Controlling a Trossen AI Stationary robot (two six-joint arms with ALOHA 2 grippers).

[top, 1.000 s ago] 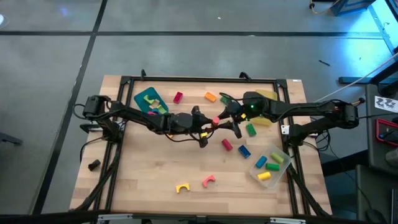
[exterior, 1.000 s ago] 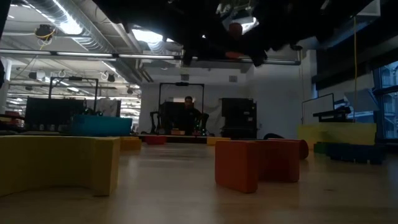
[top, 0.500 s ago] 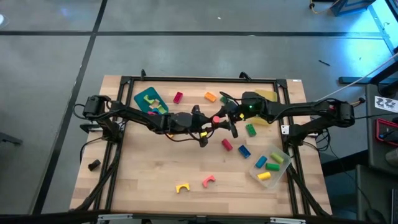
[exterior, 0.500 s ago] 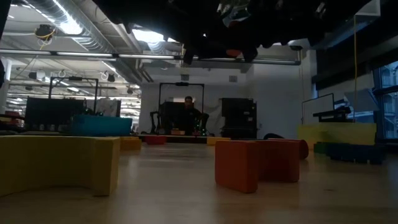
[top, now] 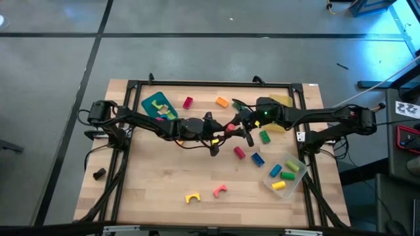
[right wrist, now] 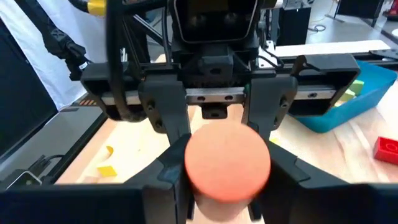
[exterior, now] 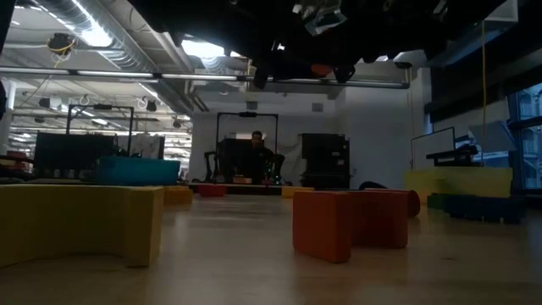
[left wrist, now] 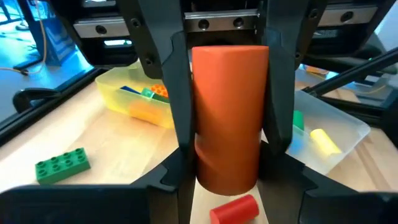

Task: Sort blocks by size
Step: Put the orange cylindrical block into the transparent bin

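A red-orange cylinder block (top: 230, 126) hangs above the table's middle between my two grippers, which meet tip to tip. My left gripper (top: 222, 129) comes from the left and my right gripper (top: 239, 124) from the right, and both are shut on it. The left wrist view shows the cylinder (left wrist: 227, 112) from the side. The right wrist view shows its round end (right wrist: 228, 163). Loose blocks lie on the table: a green brick (top: 264, 136), a red cylinder (top: 239, 152), a blue block (top: 257, 158), a pink arch (top: 220, 191) and a yellow arch (top: 191, 197). My left gripper pinches the cylinder's curved sides (left wrist: 227, 177) between its two fingers, coming level from the table's left. The cylinder is lifted clear of the table. My right gripper pinches the cylinder's curved sides (left wrist: 229, 68) between its two fingers (left wrist: 177, 93), coming level from the table's right and facing the left gripper.
A teal tray (top: 149, 103) with yellow and green blocks stands at the far left. A yellow tray (top: 281, 100) lies partly under the right arm. A clear tray (top: 296, 176) with several blocks sits at the near right. A red brick (top: 188, 102) and an orange block (top: 222, 101) lie at the far side.
My right gripper has closed further on the cylinder, staying nearly in place. The cylinder stays lifted between the two grippers above the table's middle.
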